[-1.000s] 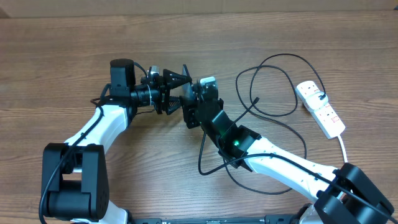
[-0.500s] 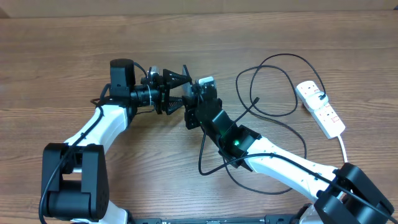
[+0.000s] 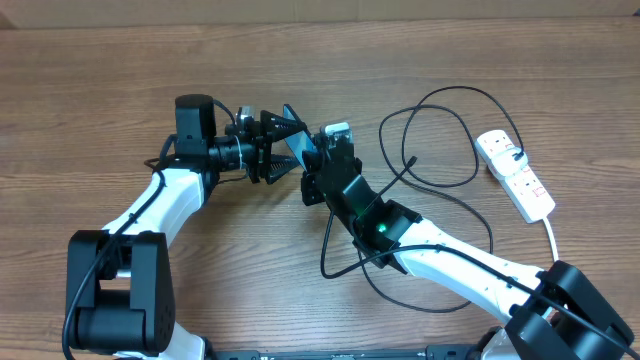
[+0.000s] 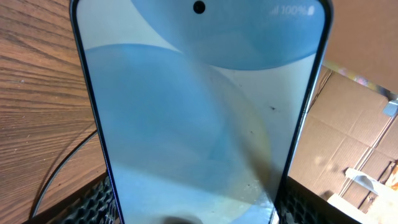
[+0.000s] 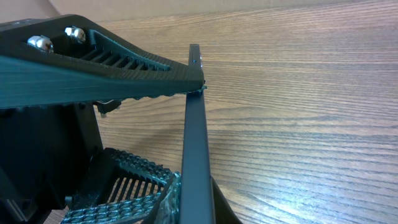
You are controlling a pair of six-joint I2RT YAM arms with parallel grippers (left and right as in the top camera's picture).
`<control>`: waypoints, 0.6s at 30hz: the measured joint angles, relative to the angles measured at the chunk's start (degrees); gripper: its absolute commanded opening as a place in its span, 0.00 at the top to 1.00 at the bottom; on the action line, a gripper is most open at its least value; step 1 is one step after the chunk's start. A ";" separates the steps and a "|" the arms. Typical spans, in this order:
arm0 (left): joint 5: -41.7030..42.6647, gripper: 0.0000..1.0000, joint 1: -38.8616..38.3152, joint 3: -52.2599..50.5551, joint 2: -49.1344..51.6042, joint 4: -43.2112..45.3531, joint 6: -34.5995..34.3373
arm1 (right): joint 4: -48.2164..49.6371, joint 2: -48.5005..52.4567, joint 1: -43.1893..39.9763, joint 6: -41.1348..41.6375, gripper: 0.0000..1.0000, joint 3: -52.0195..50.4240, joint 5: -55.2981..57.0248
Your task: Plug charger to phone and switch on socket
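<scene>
The left hand [image 3: 276,148] is closed on the phone [image 4: 199,124], pads against both long edges, above the bench [image 3: 100,100]. The right hand [image 3: 314,165] sits just beside; it is closed on the phone's thin edge. Farther right, the looped charger [image 3: 409,163] lies near the socket [image 3: 515,176].

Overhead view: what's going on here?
The left gripper holds the phone up off the table, screen toward its own camera. The right gripper is close against the phone; it grips the thin edge. The charger lies loose, its connector tip unplugged. The power strip sits untouched.
</scene>
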 measured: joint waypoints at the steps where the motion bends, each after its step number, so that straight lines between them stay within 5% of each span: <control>1: 0.00 0.33 0.00 0.00 0.00 0.00 0.00 | 0.11 -0.02 -0.02 0.07 0.94 -0.02 -0.13; 9: 0.46 0.00 0.20 0.04 0.00 0.00 -0.02 | 0.42 0.00 0.04 -0.09 0.94 -0.07 -1.97; 14: 0.94 0.00 0.20 0.04 0.00 1.88 -0.02 | 0.85 0.00 -0.17 -0.44 0.94 -0.07 -2.86; 18: 2.75 0.00 0.17 -0.35 0.52 13.86 0.20 | 2.14 -0.90 -3.19 0.44 0.96 0.35 -2.99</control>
